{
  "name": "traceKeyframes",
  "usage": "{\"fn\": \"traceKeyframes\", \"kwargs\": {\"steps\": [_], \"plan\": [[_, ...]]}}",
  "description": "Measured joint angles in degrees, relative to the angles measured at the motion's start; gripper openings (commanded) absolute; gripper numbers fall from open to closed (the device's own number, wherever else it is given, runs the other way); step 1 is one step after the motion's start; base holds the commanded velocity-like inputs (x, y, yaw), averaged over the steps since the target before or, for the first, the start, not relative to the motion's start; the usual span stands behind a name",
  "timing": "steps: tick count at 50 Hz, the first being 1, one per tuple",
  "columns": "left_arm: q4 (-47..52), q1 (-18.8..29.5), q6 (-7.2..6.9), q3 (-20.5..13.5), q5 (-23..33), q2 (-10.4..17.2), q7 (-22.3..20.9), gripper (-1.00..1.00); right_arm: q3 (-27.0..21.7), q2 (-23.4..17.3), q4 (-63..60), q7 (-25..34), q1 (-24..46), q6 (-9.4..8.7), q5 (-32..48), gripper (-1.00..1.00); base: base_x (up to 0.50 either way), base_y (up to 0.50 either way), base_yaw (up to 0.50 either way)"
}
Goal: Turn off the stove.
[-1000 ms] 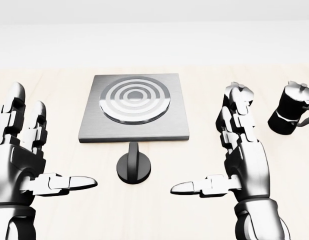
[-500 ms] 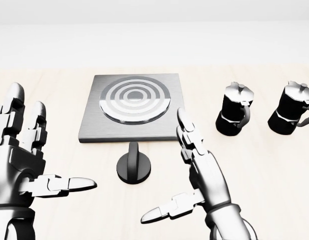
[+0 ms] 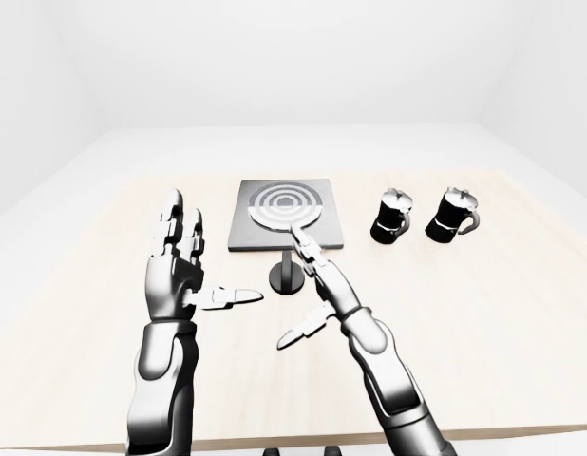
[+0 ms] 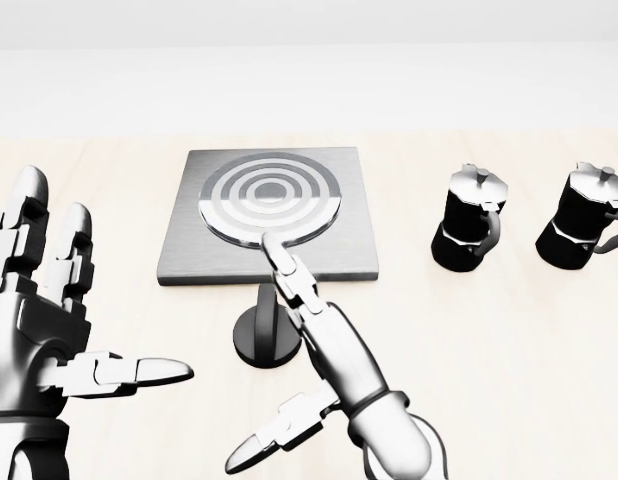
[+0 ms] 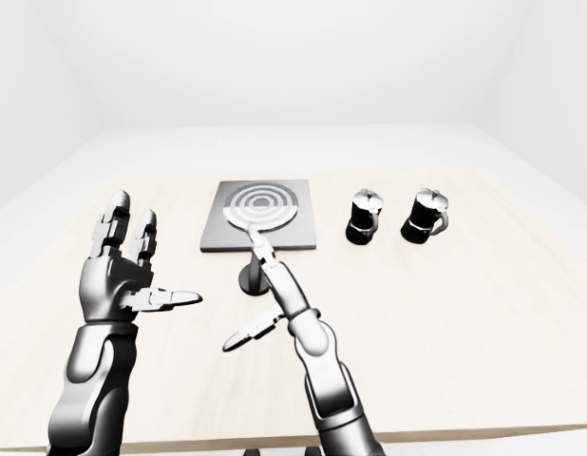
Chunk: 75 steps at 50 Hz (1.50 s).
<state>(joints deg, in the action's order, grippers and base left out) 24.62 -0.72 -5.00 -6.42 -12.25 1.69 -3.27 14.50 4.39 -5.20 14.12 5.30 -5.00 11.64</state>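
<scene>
Right robot hand (image 4: 314, 345), fingers spread open, overlaps the black round stove knob (image 4: 261, 335); left robot hand (image 4: 44, 325) open too.

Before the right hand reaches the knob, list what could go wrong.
The right hand is open with fingers extended over the stove knob; it may push the knob instead of gripping it. Its fingertips overlap the stove plate edge in the head view, so they could hit that. The moka pots look clear.
</scene>
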Motion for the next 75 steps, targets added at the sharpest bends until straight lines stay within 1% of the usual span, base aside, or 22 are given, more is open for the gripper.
{"fn": "traceKeyframes", "kwargs": {"steps": [7, 24, 47, 54, 67, 75], "plan": [[0.27, -0.14, 0.00, -0.01, -0.02, -0.02, -0.08, 1.00, 1.12, 1.00, 2.79, 0.16, 0.38, 0.00, 1.20, 1.00, 0.00, 0.00, 0.00], [0.80, -0.35, 0.00, -0.08, -0.09, -0.04, -0.25, 1.00, 1.51, 2.01, 6.56, -0.03, 0.99, 0.00, 2.13, 1.00, 0.00, 0.00, 0.00], [1.57, -0.70, 0.00, -0.16, -0.22, -0.05, -0.53, 1.00, 5.90, 2.56, 6.39, -0.66, -2.08, 0.00, 3.89, 1.00, 0.00, 0.00, 0.00], [1.70, -0.82, 0.00, -0.24, -0.30, -0.06, -0.70, 1.00, 3.42, 2.45, 6.85, -0.64, 0.23, 0.00, 3.43, 1.00, 0.00, 0.00, 0.00], [1.76, -0.84, 0.00, -0.10, -0.23, -0.09, -0.85, 1.00, -0.83, 1.49, 1.04, -0.42, 3.67, 0.00, 1.20, 1.00, 0.00, 0.00, 0.00], [1.71, -0.58, 0.00, -0.19, -0.27, -0.02, -0.83, 1.00, -2.11, 1.43, 4.92, -1.10, 5.18, 0.00, -0.03, 1.00, 0.00, 0.00, 0.00]]}}
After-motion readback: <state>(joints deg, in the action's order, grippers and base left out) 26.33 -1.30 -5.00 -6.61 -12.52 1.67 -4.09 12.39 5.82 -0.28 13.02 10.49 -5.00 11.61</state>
